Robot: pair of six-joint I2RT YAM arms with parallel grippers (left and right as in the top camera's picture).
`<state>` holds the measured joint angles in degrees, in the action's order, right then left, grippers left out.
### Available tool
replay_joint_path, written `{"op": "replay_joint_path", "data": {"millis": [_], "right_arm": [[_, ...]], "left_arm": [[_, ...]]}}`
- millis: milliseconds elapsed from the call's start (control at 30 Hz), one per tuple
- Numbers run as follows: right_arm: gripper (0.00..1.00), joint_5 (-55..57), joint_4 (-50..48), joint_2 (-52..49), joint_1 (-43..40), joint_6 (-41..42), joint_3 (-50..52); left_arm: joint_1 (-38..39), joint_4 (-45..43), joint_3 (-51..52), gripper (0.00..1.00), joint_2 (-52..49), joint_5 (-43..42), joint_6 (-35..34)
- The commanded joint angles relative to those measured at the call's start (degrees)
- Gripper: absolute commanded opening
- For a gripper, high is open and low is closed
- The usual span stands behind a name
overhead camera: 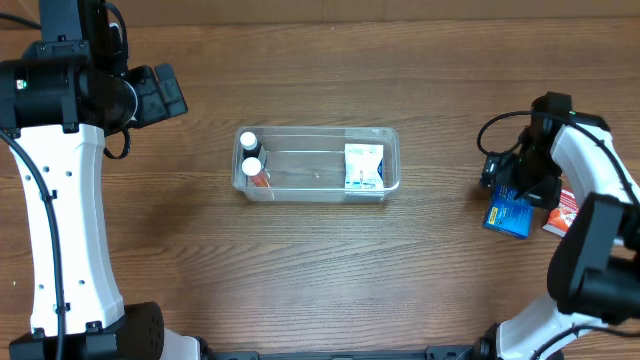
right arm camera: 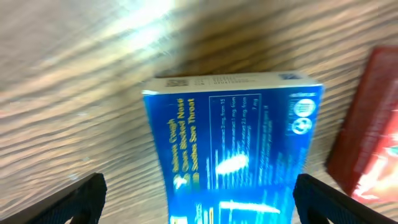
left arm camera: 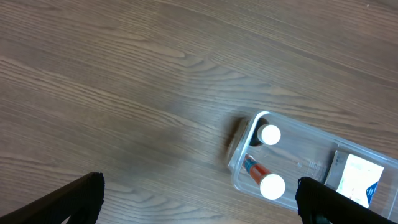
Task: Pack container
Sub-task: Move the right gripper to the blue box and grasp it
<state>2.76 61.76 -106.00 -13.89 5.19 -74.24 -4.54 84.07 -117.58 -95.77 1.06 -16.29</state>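
The clear plastic container (overhead camera: pixel 318 133) sits mid-table and holds two white-capped bottles (overhead camera: pixel 250 155) at its left end and a white and blue packet (overhead camera: pixel 363 165) at its right end. It also shows in the left wrist view (left arm camera: pixel 292 158). A blue box (overhead camera: pixel 508 216) lies at the right, beside a red box (overhead camera: pixel 562 212). My right gripper (overhead camera: pixel 520 185) is open just above the blue box (right arm camera: pixel 230 146), with its fingers wide on either side. My left gripper (overhead camera: pixel 165 92) is open and empty at the far left, away from the container.
The red box (right arm camera: pixel 367 130) lies close to the right of the blue box. Wooden tabletop surrounds the container.
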Motion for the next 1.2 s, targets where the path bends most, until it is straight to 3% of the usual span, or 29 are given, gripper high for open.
{"op": "replay_joint_path", "data": {"millis": [0, 333, 800, 1167], "right_arm": [[0.98, -0.2, 0.2, 4.3, -0.2, -2.3, -2.3], [1.0, 3.2, 0.0, 4.2, -0.3, -2.1, -1.6], [1.0, 3.2, -10.4, 3.1, -0.3, -2.4, 9.4], [1.0, 3.1, -12.2, 3.0, -0.3, -2.4, 11.3]], "left_arm": [[0.0, -0.1, 0.2, 1.0, 0.8, -0.5, 1.1], [0.0, -0.4, 0.2, 1.0, 0.8, -0.5, 1.1], [0.0, -0.6, 0.2, 1.0, 0.8, -0.5, 1.4], [0.0, -0.5, 0.2, 1.0, 0.8, -0.5, 1.4]]}}
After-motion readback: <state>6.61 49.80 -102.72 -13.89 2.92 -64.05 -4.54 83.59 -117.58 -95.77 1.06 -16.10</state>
